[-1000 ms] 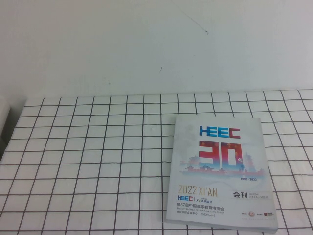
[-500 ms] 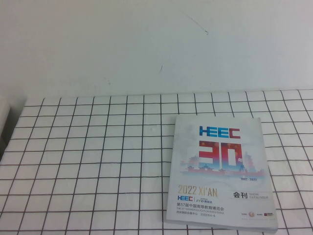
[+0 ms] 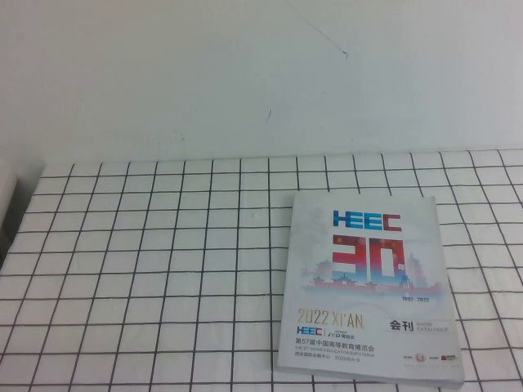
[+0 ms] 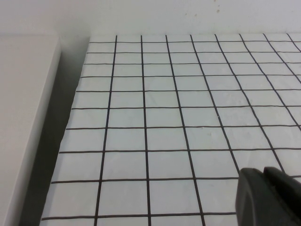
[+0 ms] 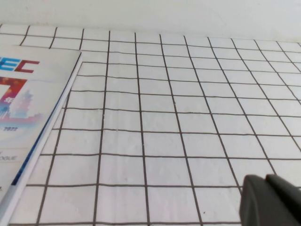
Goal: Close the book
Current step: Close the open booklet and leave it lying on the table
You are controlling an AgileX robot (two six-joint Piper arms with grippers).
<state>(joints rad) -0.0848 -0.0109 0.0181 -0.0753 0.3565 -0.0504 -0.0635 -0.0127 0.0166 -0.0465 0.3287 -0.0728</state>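
Checked tablecloth [image 3: 163, 269] under book [image 3: 369, 290], lying closed, near right. Left gripper [image 4: 270, 197] over bare cloth at left, right gripper [image 5: 273, 200] just right of book; claw states impossible to tell. Risk of nudging it open through needless contact.

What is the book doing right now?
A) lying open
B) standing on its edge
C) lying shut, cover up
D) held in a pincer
C: the book lies flat and shut, cover up, on the checked cloth; the left pincer and right pincer hover over bare cloth, clear of the book.
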